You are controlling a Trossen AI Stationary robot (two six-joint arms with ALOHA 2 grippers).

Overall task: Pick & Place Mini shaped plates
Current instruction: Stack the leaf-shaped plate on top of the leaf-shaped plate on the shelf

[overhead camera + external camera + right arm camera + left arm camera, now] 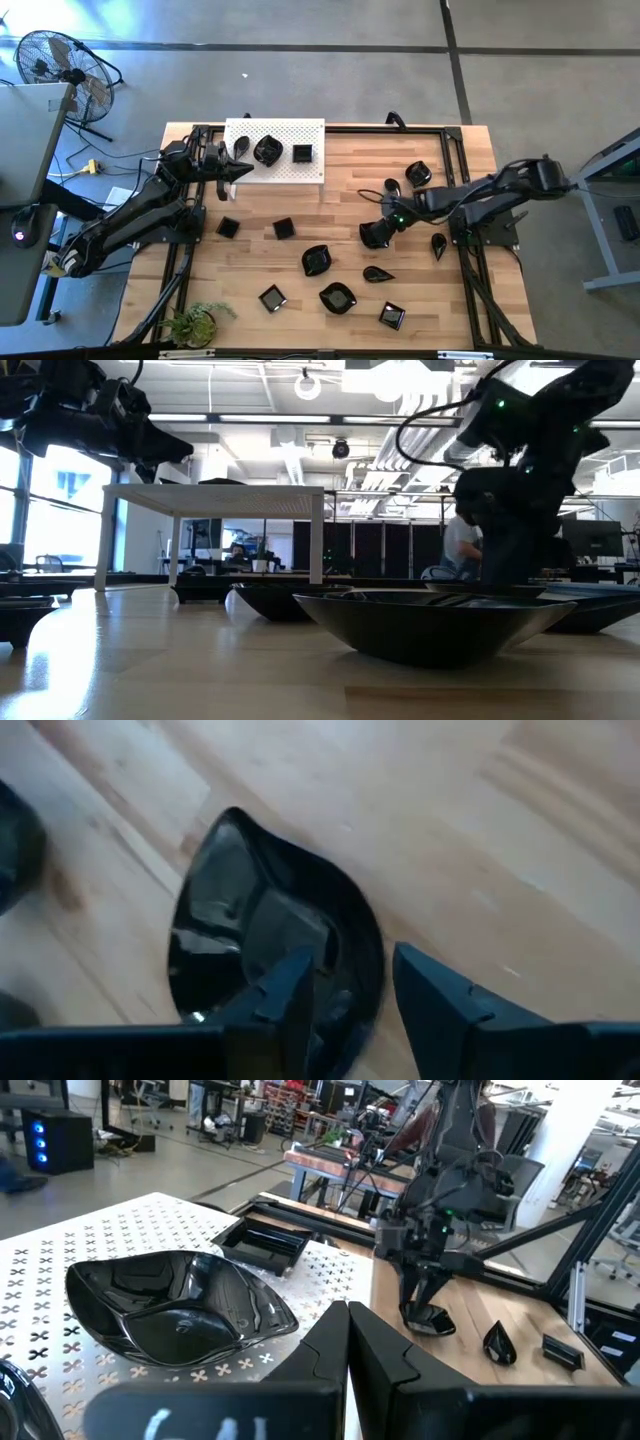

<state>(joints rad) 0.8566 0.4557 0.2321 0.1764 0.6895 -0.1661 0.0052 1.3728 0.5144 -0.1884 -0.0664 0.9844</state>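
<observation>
The right tool (377, 234) hangs low over the light wooden slatted counter (260, 265), well to the side of the white perforated board (275, 150) that stands on short legs at the counter's far edge; its two dark fingers (440, 995) stand spread apart, one on each side of the rim of a glossy black teardrop-shaped mini plate (270, 945) lying flat on the wood, and whether either finger touches the rim cannot be told; the left tool (240, 170) hovers at the edge of the white perforated board, its fingers (345, 1345) pressed together with nothing between them; on the board sit three dishes: a small glossy black leaf-shaped plate nearest the left tool, a glossy black wavy-rimmed plate beyond it, and a glossy black square plate at the board's other end; the other black mini plates lie scattered on the counter away from the board: two small square ones (228, 227) just in front of it, a rounded wavy one (316, 260) and another wavy one (337, 297) farther out, a square one (271, 298) and another square one (392, 316) near the counter's front edge, and a teardrop one (377, 273) close to the right tool; a small green potted plant (195, 322) stands at the front corner of the counter, far from the board.
</observation>
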